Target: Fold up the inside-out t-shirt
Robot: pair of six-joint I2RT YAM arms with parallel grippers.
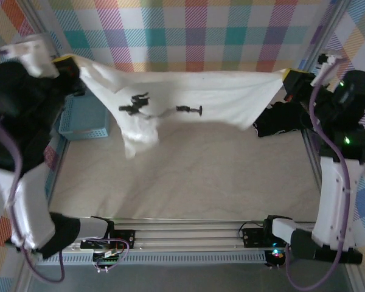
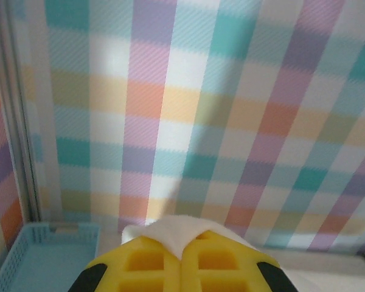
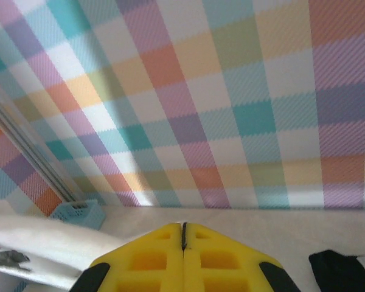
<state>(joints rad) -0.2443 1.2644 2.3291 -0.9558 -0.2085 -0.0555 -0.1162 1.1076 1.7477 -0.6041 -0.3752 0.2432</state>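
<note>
Two corners of the t-shirt (image 1: 188, 97) are pinched, and the white cloth is held stretched in the air between the arms, above the table (image 1: 188, 176). A dark print is seen near its middle, and a loose fold is left hanging towards the left. The left gripper (image 1: 66, 64) is clenched on one corner; in the left wrist view a white tuft is seen nipped between the yellow fingers (image 2: 146, 261). The right gripper (image 1: 290, 78) is clamped on the opposite corner, its fingers (image 3: 146, 258) pressed flat together. A blue basket (image 1: 82, 115) is seen below the left corner, at the table's left edge. A black garment (image 1: 280, 120) is seen lying under the right corner. A plaid backdrop (image 1: 194, 30) is seen behind it all.
</note>
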